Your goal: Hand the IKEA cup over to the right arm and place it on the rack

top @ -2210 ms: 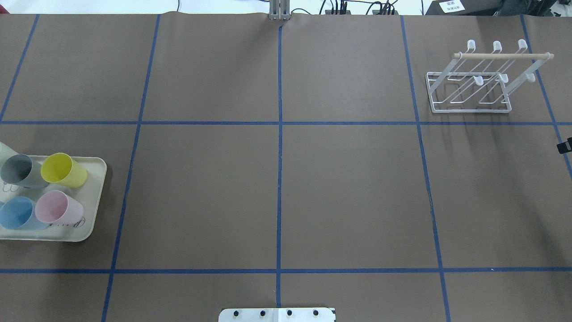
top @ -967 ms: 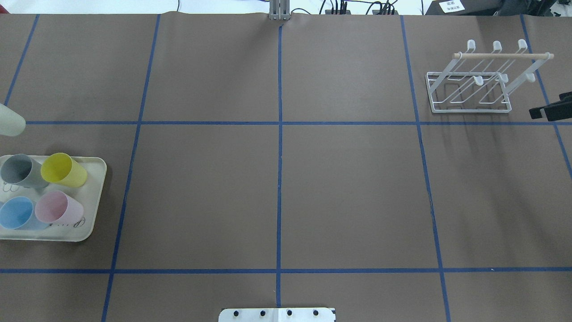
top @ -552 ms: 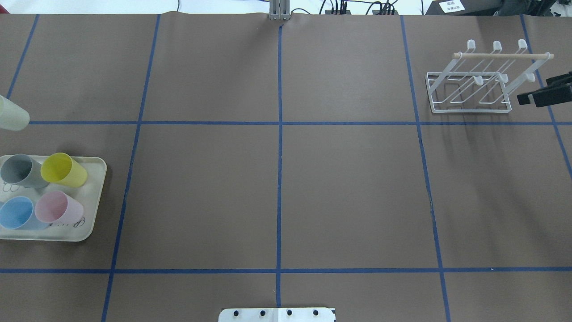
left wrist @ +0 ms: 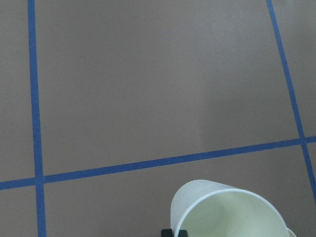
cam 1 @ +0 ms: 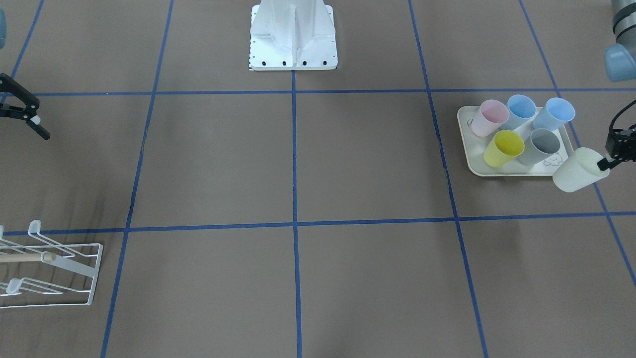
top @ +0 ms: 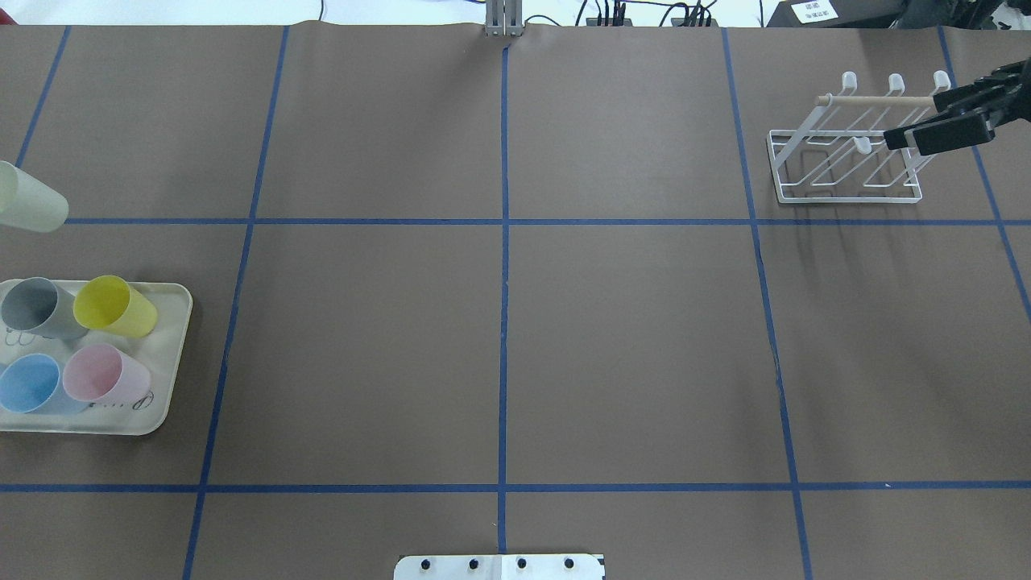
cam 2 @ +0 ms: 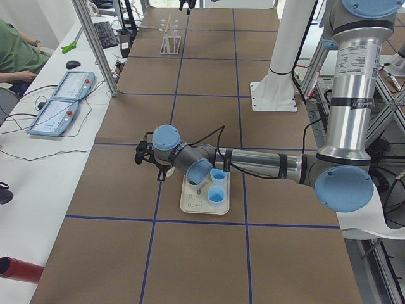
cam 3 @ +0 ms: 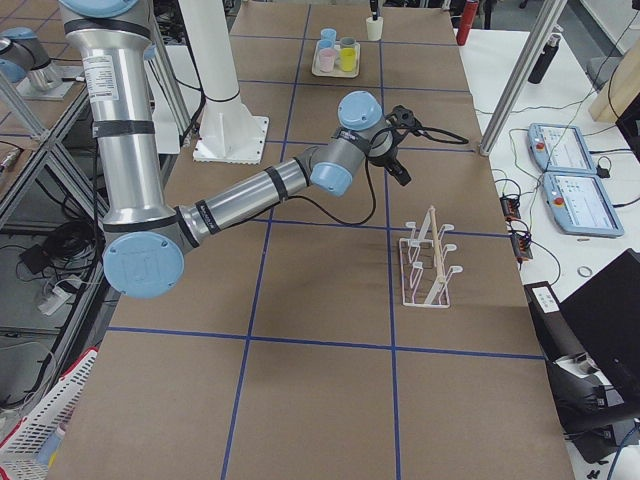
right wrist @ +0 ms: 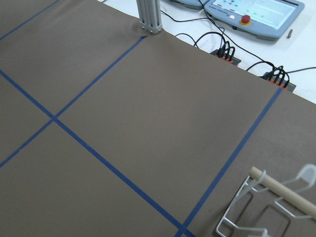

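Observation:
The IKEA cup (cam 1: 576, 170), pale cream, hangs tilted in the air just beyond the tray, and my left gripper (cam 1: 607, 160) is shut on its rim. It shows at the left edge from above as the cup (top: 28, 208) and at the bottom of the left wrist view as the cup (left wrist: 232, 210), mouth toward the camera. My right gripper (top: 912, 121) is open and empty, high up on the near side of the white wire rack (top: 846, 161). The rack (cam 1: 49, 273) stands at the far right of the table with no cup on it.
A cream tray (top: 173, 354) at the near left carries grey, yellow, pink and blue cups (cam 1: 507, 148). The robot's white base (cam 1: 293, 35) stands at the middle of the near edge. A person sits at consoles (cam 2: 60, 104) beyond the far edge.
The cream cup has risen off the tray area and drifted away from the robot and slightly inward. My right gripper has come in from the right edge and moved toward the rack.

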You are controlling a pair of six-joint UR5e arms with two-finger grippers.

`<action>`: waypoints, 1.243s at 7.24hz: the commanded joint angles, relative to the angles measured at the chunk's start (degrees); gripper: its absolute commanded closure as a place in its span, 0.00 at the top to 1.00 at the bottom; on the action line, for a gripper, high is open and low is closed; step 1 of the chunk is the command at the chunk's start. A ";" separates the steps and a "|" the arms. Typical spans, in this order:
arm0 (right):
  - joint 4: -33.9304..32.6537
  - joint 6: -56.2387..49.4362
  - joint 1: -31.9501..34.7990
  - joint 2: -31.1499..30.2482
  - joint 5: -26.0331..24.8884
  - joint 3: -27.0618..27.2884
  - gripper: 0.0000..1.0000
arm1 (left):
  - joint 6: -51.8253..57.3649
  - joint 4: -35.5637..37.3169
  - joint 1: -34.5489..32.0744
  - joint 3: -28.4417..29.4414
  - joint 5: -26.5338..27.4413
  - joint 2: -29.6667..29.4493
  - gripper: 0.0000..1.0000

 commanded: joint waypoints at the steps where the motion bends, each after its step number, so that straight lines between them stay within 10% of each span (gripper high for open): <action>1: 2.48 -0.82 -4.59 2.43 -1.81 -0.44 0.99 | -7.05 0.00 0.00 -1.12 -0.09 -1.69 0.00; 9: 11.16 0.58 -18.92 10.17 -21.55 -1.50 0.99 | -40.12 -0.34 1.75 -6.58 -0.27 -10.48 0.00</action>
